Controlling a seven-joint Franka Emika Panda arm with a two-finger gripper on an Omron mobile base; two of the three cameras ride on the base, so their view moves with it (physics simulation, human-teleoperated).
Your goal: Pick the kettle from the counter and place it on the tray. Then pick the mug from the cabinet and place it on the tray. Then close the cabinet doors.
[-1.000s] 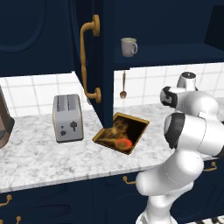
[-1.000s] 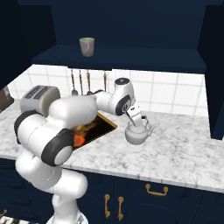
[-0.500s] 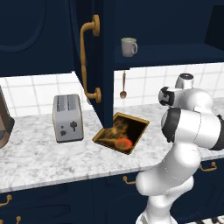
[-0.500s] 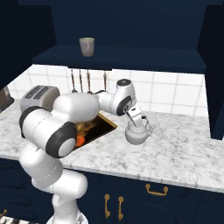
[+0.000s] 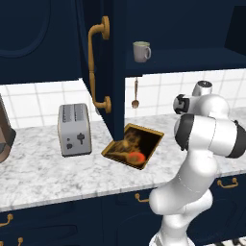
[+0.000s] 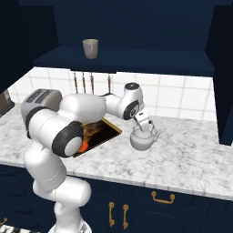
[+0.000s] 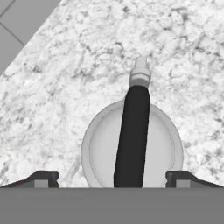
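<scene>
One tray (image 5: pixel 134 145), rectangular with a golden rim and a dark glossy face, lies on the marbled tabletop (image 5: pixel 43 173) in the left base view beside one boxy silver toaster (image 5: pixel 74 129), and one mug (image 5: pixel 141 51) stands on the cabinet shelf. One round silvery kettle (image 6: pixel 143 139) stands upright on the tabletop in the right base view, just right of the tray, spout pointing right, with the gripper (image 6: pixel 142 125) directly above it. Two fingers (image 7: pixel 43 178) in the hand view are spread wide on either side of the kettle's dark handle, which runs toward the spout at the top, grasping nothing.
</scene>
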